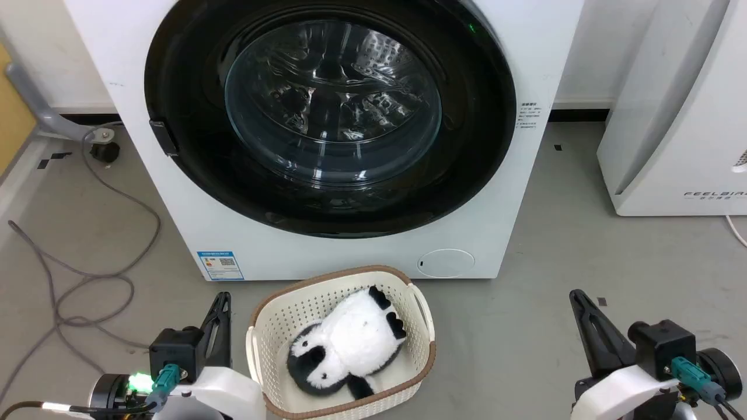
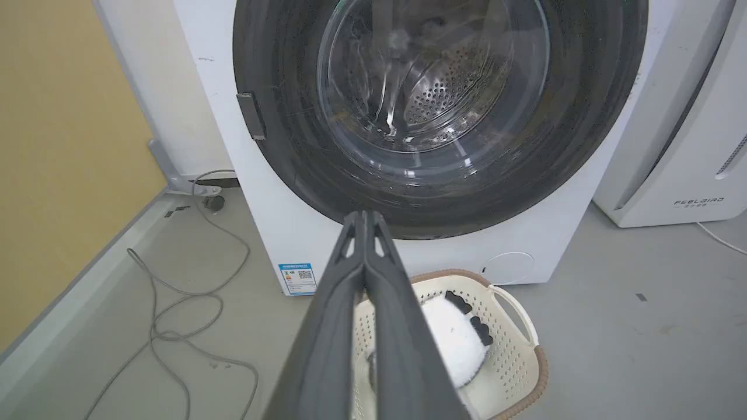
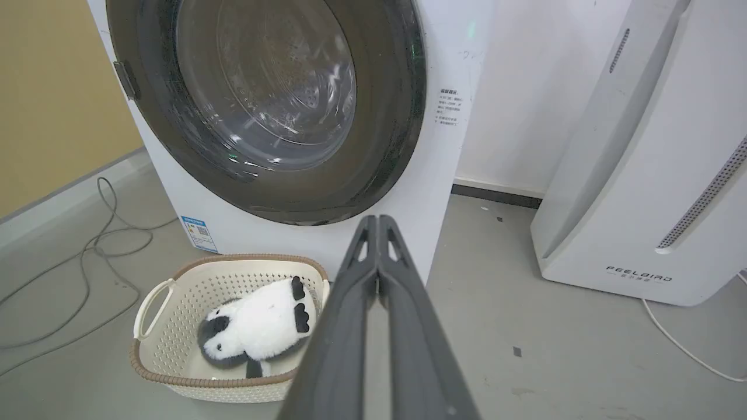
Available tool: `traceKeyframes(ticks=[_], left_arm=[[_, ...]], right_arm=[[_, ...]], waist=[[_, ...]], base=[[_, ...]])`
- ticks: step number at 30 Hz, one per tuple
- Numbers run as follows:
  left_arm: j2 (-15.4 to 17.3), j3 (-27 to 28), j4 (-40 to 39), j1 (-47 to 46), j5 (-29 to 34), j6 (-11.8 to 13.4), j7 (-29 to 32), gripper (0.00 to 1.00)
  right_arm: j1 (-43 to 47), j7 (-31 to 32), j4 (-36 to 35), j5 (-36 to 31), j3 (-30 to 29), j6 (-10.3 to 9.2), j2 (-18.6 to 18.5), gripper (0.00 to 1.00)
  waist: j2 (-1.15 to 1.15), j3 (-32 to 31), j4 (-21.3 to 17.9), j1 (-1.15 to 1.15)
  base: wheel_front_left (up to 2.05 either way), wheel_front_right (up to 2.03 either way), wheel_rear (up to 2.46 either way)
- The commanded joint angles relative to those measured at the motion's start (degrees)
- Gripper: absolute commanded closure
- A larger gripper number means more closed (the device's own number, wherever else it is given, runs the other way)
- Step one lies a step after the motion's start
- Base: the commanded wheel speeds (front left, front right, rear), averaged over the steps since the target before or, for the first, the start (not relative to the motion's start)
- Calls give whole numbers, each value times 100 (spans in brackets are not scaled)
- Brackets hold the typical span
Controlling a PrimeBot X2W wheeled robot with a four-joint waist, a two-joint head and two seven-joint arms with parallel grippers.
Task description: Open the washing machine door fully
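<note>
The big white washing machine (image 1: pixel 327 256) stands on the grey floor (image 1: pixel 554 262), right in front of the robot. The washing machine door (image 1: pixel 330 111) is round, black and shiny, with a clear glass bowl in the middle. It sits flat against the front of the machine, closed. A small dark tab (image 1: pixel 163 137) sticks out on its left edge. The left gripper (image 1: pixel 223 298) is low on the left with its two fingers pressed together, holding nothing. The right gripper (image 1: pixel 578 297) is low on the right, and its fingers are pressed together too, with nothing in them. Both are well apart from the door. Between them, just in front of the machine, is a cream basket (image 1: pixel 269 326) with a toy penguin (image 1: pixel 350 344) lying in it. A grey cable (image 1: pixel 158 221) curls on the floor to the left. Another white machine (image 1: pixel 671 116) stands to the right.
</note>
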Motion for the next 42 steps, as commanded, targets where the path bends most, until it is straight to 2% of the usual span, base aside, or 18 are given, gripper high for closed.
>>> traceKeyframes(ticks=[1,30,31,42], left_arm=[[6,2,-21,-88,16,16,2,100],[6,2,-21,-88,16,16,2,100],[0,0,0,0,0,0,0,0],[0,-50,18,7,-14,28,-74,0]], right_arm=[[-82,4,14,-44,4,-5,28,100],[-82,4,14,-44,4,-5,28,100],[0,0,0,0,1,0,1,0],[22,-74,5,60,4,0,-8,0]], waist=[[0,0,0,0],[0,0,0,0],[0,0,0,0],[0,3,0,0]], base=[[0,0,0],[0,0,0],[0,0,0],[0,0,0]])
